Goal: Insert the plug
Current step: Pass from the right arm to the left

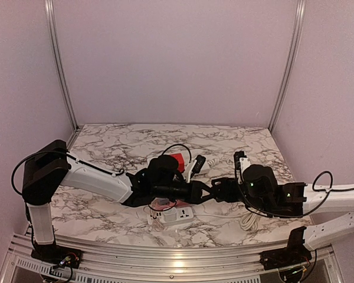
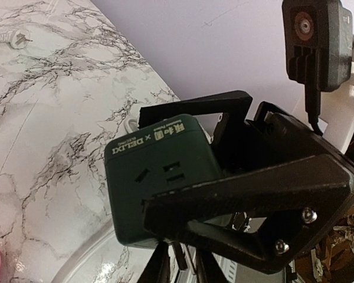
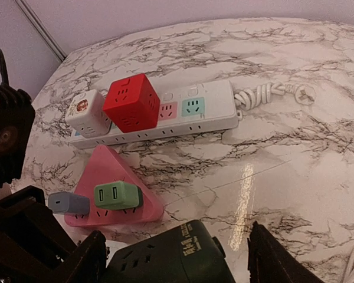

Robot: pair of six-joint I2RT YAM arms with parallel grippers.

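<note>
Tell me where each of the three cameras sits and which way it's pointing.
Top external: high behind the bases, looking down on the marble table; both arms show, meeting mid-table.
Left wrist: on the left arm, looking along the left gripper, closing on the dark green cube.
Right wrist: on the right arm, looking across at the white power strip; the right gripper, closed on the dark green cube, frames the bottom.
Shared: both wrist views show that cube.

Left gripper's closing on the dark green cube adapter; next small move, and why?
Probably withdraw the right gripper: its jaws hold the dark green cube adapter that the left gripper is closing on, likely blocking its way to the white power strip.
</note>
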